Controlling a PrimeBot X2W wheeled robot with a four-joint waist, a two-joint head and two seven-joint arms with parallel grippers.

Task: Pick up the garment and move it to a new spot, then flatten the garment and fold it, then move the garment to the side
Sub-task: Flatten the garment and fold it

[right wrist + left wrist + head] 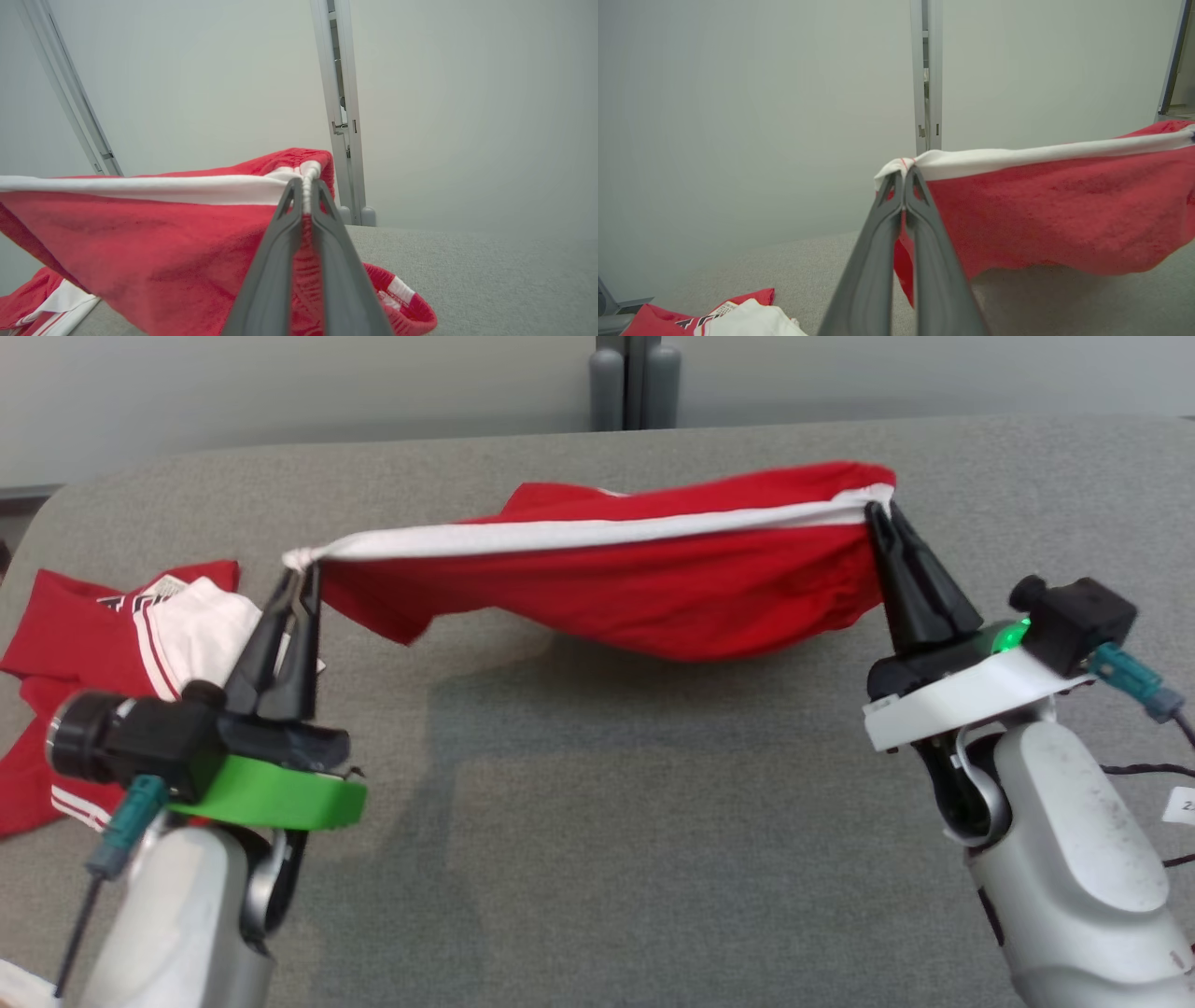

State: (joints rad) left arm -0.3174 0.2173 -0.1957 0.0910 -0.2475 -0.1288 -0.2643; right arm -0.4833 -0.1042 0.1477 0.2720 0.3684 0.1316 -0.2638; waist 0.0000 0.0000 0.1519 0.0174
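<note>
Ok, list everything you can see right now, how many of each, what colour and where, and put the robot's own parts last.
held garment: one, red with a white band, stretched between the two grippers over the table's middle
second garment: one, red and white with striped trim, crumpled on the table at the robot's left
table: one, grey, under everything
upright posts: a pair, grey, behind the table's far edge, middle
wall: one, pale grey, behind the table
left gripper: one, dark fingers, shut on the white band's left end
right gripper: one, dark fingers, shut on the white band's right end
</note>
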